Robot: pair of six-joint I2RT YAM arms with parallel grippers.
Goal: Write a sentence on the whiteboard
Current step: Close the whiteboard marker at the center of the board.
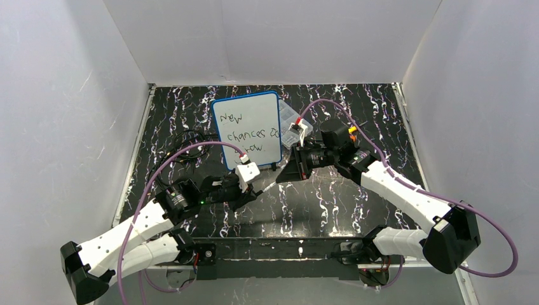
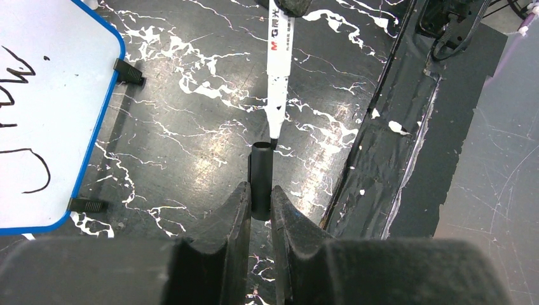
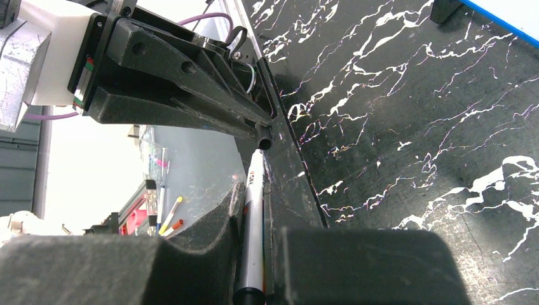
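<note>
While the left pincer (image 2: pixel 259 194) is clenching a short black cap (image 2: pixel 261 171), the right pincer (image 3: pixel 256 206) is gripping a white marker (image 2: pixel 277 70) by its barrel, and the two are meeting above the middle of the black marbled desk (image 1: pixel 330 197), the marker's tip sitting right at the cap's mouth. Just beyond them the whiteboard (image 1: pixel 254 108) is resting on the desk, bearing the sentence (image 1: pixel 245 133) in three black lines — "New chances to grow" — and a clear box (image 1: pixel 290 118) is lying just beside its right edge.
</note>
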